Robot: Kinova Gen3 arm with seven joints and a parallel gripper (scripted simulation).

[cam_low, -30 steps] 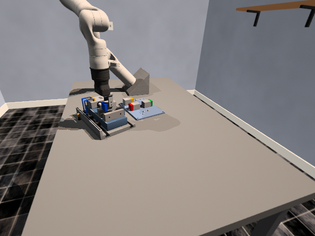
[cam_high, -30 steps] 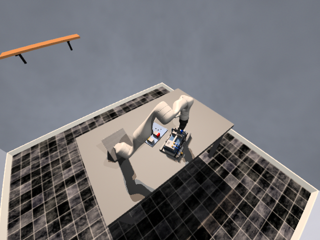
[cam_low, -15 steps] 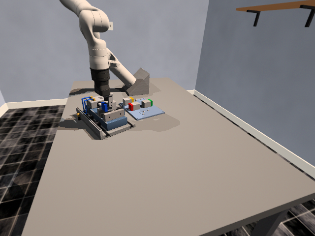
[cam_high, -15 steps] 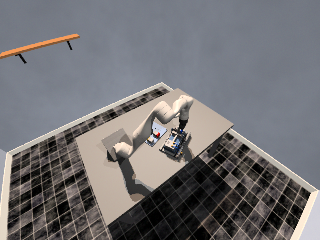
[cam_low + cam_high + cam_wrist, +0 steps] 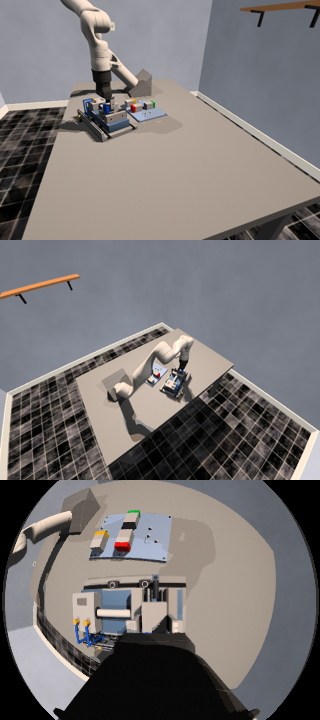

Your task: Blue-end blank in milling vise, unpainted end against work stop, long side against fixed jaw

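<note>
Fingertip contact on the blue-ended blank [image 5: 181, 371] [image 5: 106, 108] [image 5: 154, 616], too small to tell.

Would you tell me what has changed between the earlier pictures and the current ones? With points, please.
Nothing visibly changed. The gripper [image 5: 112, 103] is at the vise [image 5: 118, 125] [image 5: 169, 388] [image 5: 87, 612], closed on the blue-ended blank [image 5: 106, 108]; the other three blanks remain on their plate [image 5: 157, 113] [image 5: 161, 369] [image 5: 162, 530].
</note>
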